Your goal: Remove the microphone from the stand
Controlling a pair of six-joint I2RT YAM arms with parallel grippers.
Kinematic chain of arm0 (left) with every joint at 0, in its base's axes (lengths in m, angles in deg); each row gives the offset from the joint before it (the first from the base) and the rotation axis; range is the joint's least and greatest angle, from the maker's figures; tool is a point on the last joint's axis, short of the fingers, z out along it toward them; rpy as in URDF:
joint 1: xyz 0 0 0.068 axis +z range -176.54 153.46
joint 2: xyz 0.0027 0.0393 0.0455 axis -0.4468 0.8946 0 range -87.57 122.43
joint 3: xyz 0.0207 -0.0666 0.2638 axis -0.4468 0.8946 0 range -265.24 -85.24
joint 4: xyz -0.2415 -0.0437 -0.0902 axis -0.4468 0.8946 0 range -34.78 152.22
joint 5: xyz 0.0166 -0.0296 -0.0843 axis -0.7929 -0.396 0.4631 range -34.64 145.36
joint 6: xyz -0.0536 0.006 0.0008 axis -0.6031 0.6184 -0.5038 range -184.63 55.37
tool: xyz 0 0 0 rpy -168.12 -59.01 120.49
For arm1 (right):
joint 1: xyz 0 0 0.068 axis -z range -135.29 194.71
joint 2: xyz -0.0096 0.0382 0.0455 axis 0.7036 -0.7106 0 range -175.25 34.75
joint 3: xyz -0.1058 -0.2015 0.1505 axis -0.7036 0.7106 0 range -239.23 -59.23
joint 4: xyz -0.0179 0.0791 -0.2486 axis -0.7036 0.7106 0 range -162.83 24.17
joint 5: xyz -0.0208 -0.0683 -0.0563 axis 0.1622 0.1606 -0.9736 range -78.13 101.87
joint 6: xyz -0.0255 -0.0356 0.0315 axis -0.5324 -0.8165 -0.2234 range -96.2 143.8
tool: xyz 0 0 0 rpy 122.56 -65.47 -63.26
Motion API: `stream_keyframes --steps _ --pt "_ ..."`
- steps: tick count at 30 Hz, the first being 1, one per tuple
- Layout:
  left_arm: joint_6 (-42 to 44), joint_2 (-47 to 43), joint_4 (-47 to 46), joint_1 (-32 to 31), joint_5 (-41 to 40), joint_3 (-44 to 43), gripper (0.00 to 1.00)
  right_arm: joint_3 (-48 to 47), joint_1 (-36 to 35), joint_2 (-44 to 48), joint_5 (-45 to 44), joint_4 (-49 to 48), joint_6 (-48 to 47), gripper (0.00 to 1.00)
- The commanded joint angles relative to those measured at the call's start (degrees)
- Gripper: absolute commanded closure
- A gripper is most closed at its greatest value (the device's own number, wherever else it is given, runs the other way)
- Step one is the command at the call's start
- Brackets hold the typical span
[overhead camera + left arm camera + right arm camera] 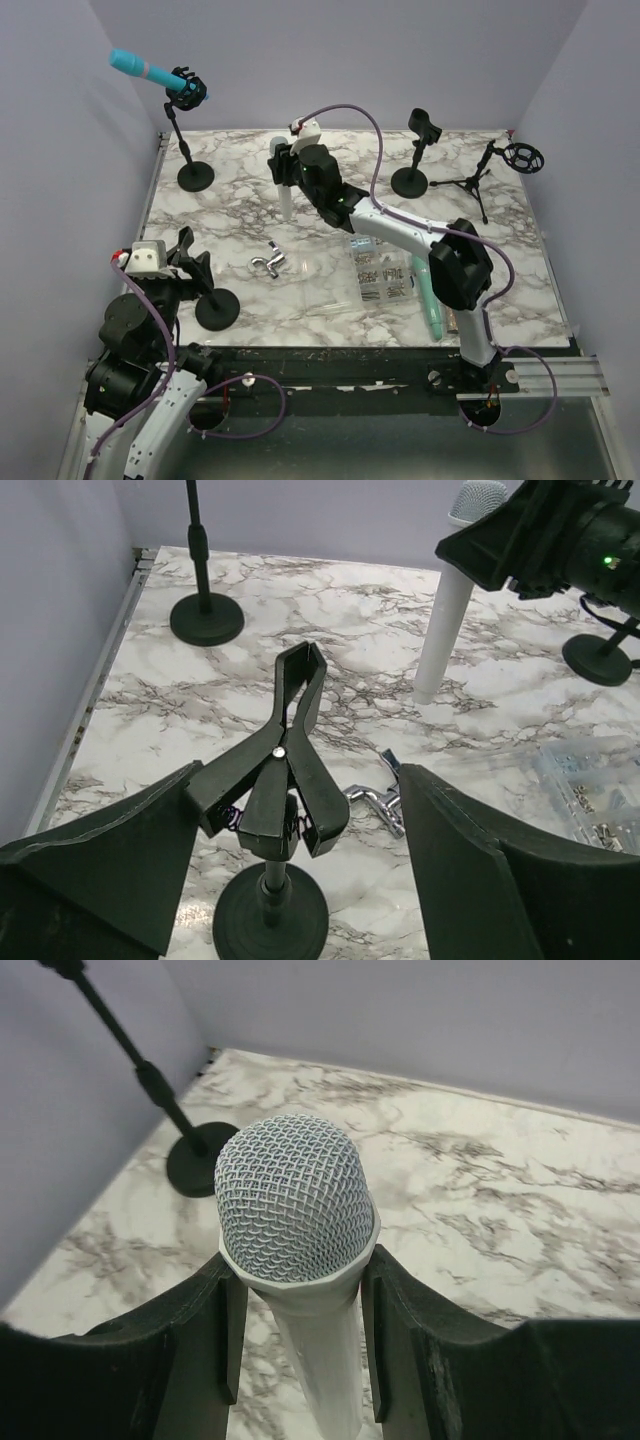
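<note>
Top external view: marble table [230, 215], with two arms at its near edge.
White mic [286, 205]: upright and clear of every stand; whether its lower end touches the table or hangs just above it, I cannot tell.
Right gripper [283, 168]: pinching the white mic just below its mesh head; the right wrist view shows a finger [195, 1330] against each side of the body.
Left gripper [298, 790]: spread wide, one finger on either side of the empty clip [285, 760].
Near stand [217, 308]: upright at near left, carrying that clip.
Teal mic [150, 72]: tilted, clipped in the back-left stand [195, 177].
Second teal mic [428, 295]: lying flat beside the right arm.
Screw box [383, 275]: just left of the second teal mic.
</note>
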Motion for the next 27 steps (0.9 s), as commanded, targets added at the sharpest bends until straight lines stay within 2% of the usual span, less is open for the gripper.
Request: stream_keyframes --steps 1,6,15,27 --pt "-0.84 1.51 1.60 -0.02 0.73 -1.90 0.16 -5.30 2.71 -5.27 -1.78 5.59 -1.12 0.99" --pt "-1.10 1.90 2.73 0.01 0.51 -3.22 0.02 -13.43 5.11 -11.49 -3.89 13.02 -0.85 0.99" --pt "-0.86 3.10 4.61 0.03 -0.63 -6.85 0.02 -25.54 10.54 -21.19 -7.43 26.25 -5.33 0.99" --pt "0.04 3.46 6.13 -0.02 -1.06 -12.84 0.02 -26.62 18.65 -26.84 -7.40 28.65 -10.75 0.99"
